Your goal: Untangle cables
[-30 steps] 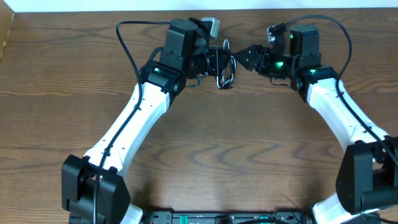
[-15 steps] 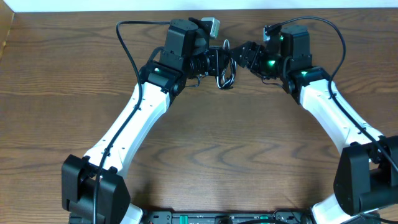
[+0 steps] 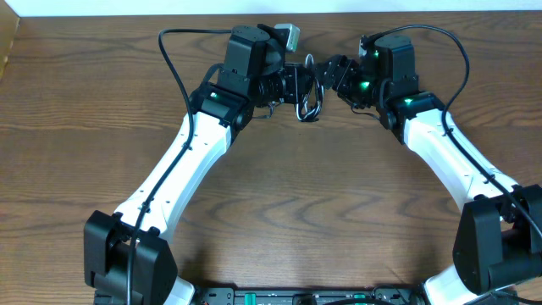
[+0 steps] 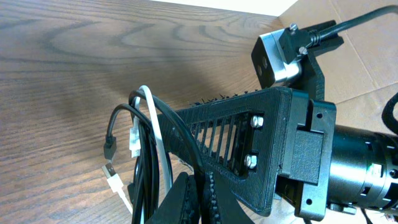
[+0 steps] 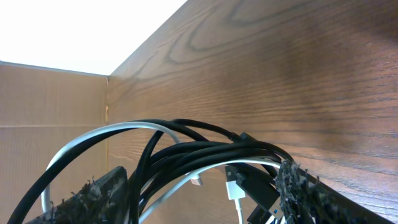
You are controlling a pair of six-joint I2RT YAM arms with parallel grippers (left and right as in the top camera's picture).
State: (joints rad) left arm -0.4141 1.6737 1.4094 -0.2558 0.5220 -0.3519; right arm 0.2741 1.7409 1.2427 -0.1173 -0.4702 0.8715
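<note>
The cables (image 3: 307,97), several thin black cords and a white one, hang as a small tangle between my two grippers at the far middle of the table. My left gripper (image 3: 294,85) is shut on the cables; in the left wrist view its fingers (image 4: 198,200) are pressed together beside the black and white cords (image 4: 149,155). A white plug (image 4: 115,178) dangles over the wood. My right gripper (image 3: 329,76) is open with the bundle (image 5: 205,152) running between its two fingers (image 5: 199,193). A white plug (image 5: 235,190) hangs there too.
The wooden table (image 3: 305,186) lies under both arms. A cardboard wall (image 5: 50,99) stands at the left edge. Thicker black wires (image 3: 174,63) loop from the arms. The left wrist camera block (image 4: 277,56) sits close above the left fingers.
My right arm has moved left, bringing its open fingers around the tangle. The left gripper and the cables it holds have stayed in place.
</note>
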